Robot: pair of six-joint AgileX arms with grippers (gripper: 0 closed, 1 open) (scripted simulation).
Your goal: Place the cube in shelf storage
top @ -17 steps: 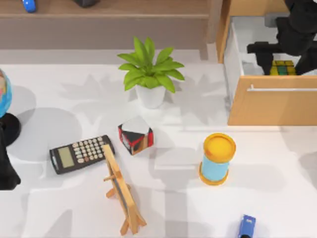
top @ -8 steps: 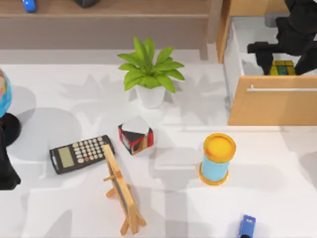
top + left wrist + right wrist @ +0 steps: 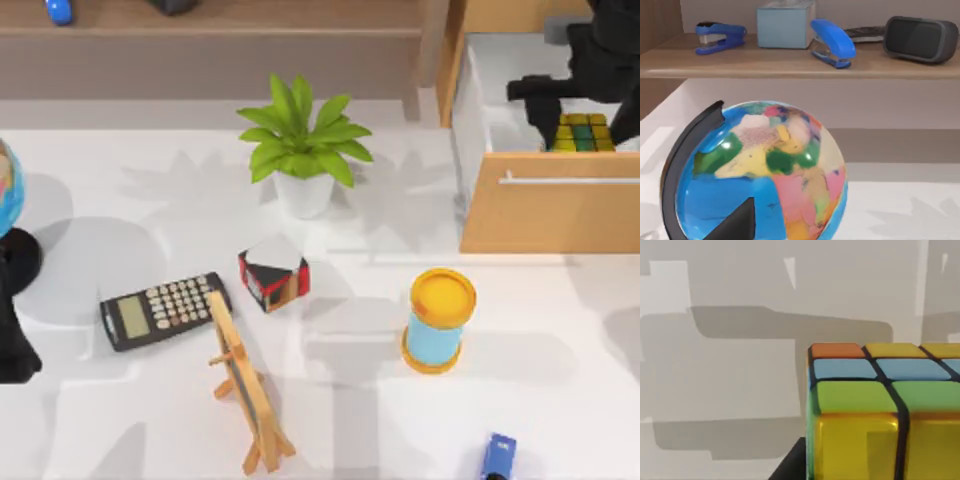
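Right gripper [image 3: 590, 100]: hanging over the open light-wood drawer with the metal bar handle [image 3: 552, 205] at about 1 o'clock on the table, black fingers straddling the cube. My jaws are pinching it.

Cube: the small puzzle cube of yellow and green tiles with dark grid lines [image 3: 581, 132] is being lifted inside that drawer, behind the front panel. From my right wrist it's looking huge, with yellow, green, blue and orange tiles [image 3: 885, 410] against the pale drawer wall.

Shelf storage: the long brown wooden shelf with the darker recessed back [image 3: 220, 45] is running along 11 to 12 o'clock, well apart from the cube. My left wrist is seeing its board [image 3: 790, 62] carrying two blue staplers, a pale blue box and a dark headset.

Left arm: parked at 9 o'clock by the table's left edge, with the colourful globe on a black stand [image 3: 760, 170] right in front of its camera.

Other stuff on the table: a potted green plant [image 3: 303, 150] near 12, a red, black and white block [image 3: 273, 272] around the middle, a dark calculator [image 3: 163, 310] and a small wooden easel [image 3: 245, 385] toward 7 to 8, and a blue cylinder with a yellow lid [image 3: 438, 320] toward 4.
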